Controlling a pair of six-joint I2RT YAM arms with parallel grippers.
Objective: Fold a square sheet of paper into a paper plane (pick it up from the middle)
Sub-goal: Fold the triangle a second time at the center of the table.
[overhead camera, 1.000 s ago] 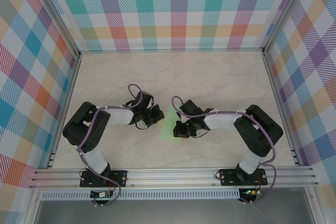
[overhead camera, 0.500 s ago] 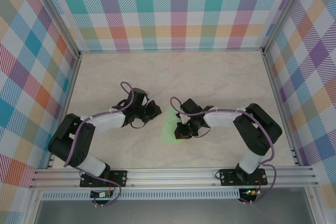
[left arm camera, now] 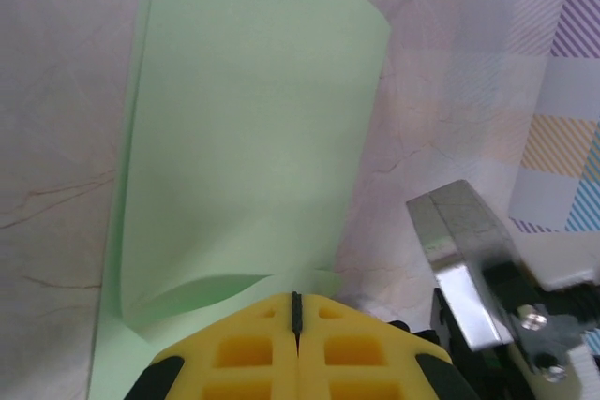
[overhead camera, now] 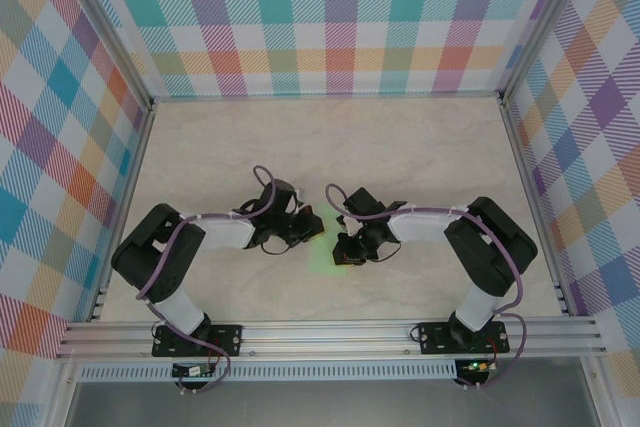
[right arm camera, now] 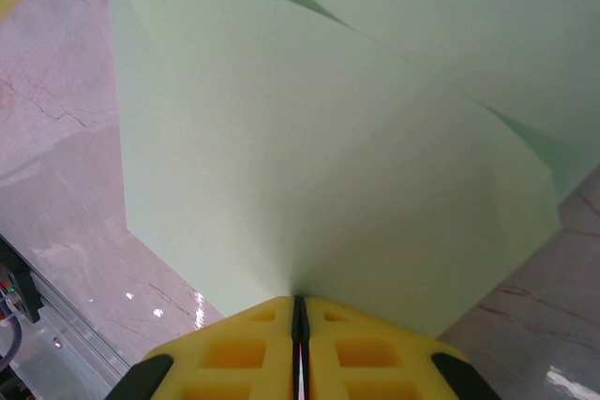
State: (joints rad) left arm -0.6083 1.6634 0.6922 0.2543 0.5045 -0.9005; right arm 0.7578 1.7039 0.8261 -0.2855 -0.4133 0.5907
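Observation:
The pale green sheet of paper [overhead camera: 322, 251] lies partly folded on the table between my two grippers. In the left wrist view the paper [left arm camera: 253, 138] is doubled over lengthwise, with a loose flap curling up just in front of my left gripper [left arm camera: 297, 299]. Its yellow fingers are shut, their tips at the flap's near edge, and no paper shows between them. From above, the left gripper [overhead camera: 305, 226] sits at the sheet's left edge. The right gripper [overhead camera: 343, 249] is at its right side. In the right wrist view the paper [right arm camera: 328, 138] runs straight into the slightly open right gripper [right arm camera: 300, 302].
The marble-look table top [overhead camera: 330, 147] stretches open behind the arms, walled by checked panels [overhead camera: 330, 17]. An aluminium rail [overhead camera: 330, 332] runs along the near edge. A shiny metal part of the right arm [left arm camera: 459, 236] stands close beside my left gripper.
The left arm swung out and back from the sheet half a second ago and has now returned to its left edge. The right gripper has hardly moved.

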